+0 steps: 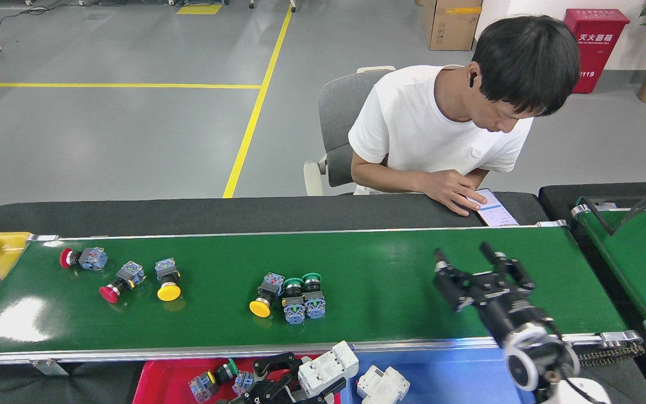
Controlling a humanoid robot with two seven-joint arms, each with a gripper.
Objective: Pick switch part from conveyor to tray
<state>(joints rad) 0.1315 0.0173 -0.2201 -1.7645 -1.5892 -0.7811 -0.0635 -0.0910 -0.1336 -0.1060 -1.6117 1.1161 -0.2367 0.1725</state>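
The conveyor (413, 269) carries several switch parts: two red-capped ones (82, 258) and a yellow one (167, 278) at the left, and a yellow one (264, 292) beside two green-capped ones (303, 296) in the middle. My right gripper (463, 251) hovers open over the belt's right part, well right of the middle cluster, with nothing in it. At the bottom edge my left gripper (300, 377) is shut on a white block-shaped switch part (327, 367), held over the border between the red tray (160, 381) and the blue tray (452, 376).
Another white block (382, 384) lies in the blue tray. Small switch parts (211, 381) lie in the red tray. A yellow tray (3, 244) with parts sits at the belt's left end. A person's hand (452, 193) rests on a phone behind the belt. A second green belt (642, 258) stands at right.
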